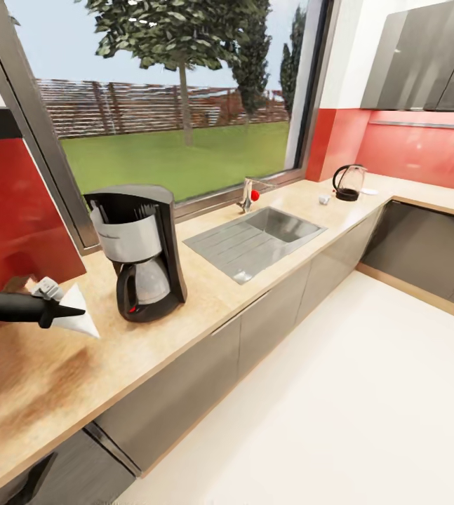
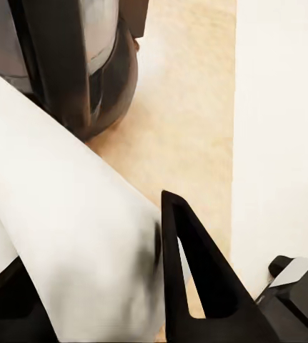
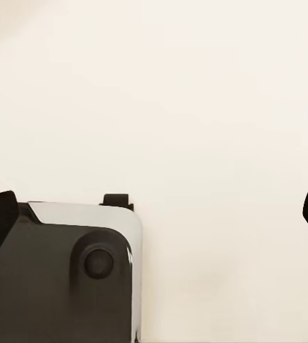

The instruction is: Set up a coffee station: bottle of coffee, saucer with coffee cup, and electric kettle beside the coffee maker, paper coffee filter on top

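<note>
Left hand (image 1: 65, 312) grips paper coffee filter (image 1: 79, 315) beside coffee maker (image 1: 139, 249).

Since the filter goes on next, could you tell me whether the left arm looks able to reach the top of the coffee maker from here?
Probably yes: the left end effector, holding the paper coffee filter, hovers beside the coffee maker with nothing between them, but below its top, so it must rise first.

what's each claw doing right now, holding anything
Left claw: closed on the white paper cone coffee filter.
Right claw: open, fingertips wide apart, holding nothing.
</note>
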{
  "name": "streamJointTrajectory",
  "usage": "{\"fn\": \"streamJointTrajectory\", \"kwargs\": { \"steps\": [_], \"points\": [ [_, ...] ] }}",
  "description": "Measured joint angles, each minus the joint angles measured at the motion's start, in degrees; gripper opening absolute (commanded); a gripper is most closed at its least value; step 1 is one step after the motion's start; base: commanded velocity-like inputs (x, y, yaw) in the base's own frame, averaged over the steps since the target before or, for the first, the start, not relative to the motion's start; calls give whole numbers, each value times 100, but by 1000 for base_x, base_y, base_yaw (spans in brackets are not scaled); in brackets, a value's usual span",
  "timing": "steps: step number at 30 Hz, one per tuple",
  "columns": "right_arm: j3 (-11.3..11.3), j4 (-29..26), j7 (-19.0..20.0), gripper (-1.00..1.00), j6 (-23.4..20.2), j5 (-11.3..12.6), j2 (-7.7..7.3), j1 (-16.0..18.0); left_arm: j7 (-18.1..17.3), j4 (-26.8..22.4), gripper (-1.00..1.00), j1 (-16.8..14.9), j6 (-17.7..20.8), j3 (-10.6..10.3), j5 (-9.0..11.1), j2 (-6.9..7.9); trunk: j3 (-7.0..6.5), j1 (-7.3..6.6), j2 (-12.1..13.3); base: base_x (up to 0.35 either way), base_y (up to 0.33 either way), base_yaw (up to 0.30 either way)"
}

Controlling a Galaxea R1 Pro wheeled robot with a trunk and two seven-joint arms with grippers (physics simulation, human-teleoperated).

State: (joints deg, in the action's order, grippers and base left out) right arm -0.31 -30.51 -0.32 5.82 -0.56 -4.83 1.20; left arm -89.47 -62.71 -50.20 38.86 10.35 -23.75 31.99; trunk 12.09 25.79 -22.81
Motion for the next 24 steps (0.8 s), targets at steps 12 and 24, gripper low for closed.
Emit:
{"fn": "streamJointTrajectory", "kwargs": {
  "steps": [12,24],
  "points": [
    [0,0,1,100,0,0,0,0,0,2,-100,-214,-18,-29,-53,9,0,-4,0,-24,5,0],
    [-1,-1,1,100,0,0,-1,-1,0,18,-100,-927,-1,-24,-632,24,0,-3,0,-1,0,-120]
  ]
}}
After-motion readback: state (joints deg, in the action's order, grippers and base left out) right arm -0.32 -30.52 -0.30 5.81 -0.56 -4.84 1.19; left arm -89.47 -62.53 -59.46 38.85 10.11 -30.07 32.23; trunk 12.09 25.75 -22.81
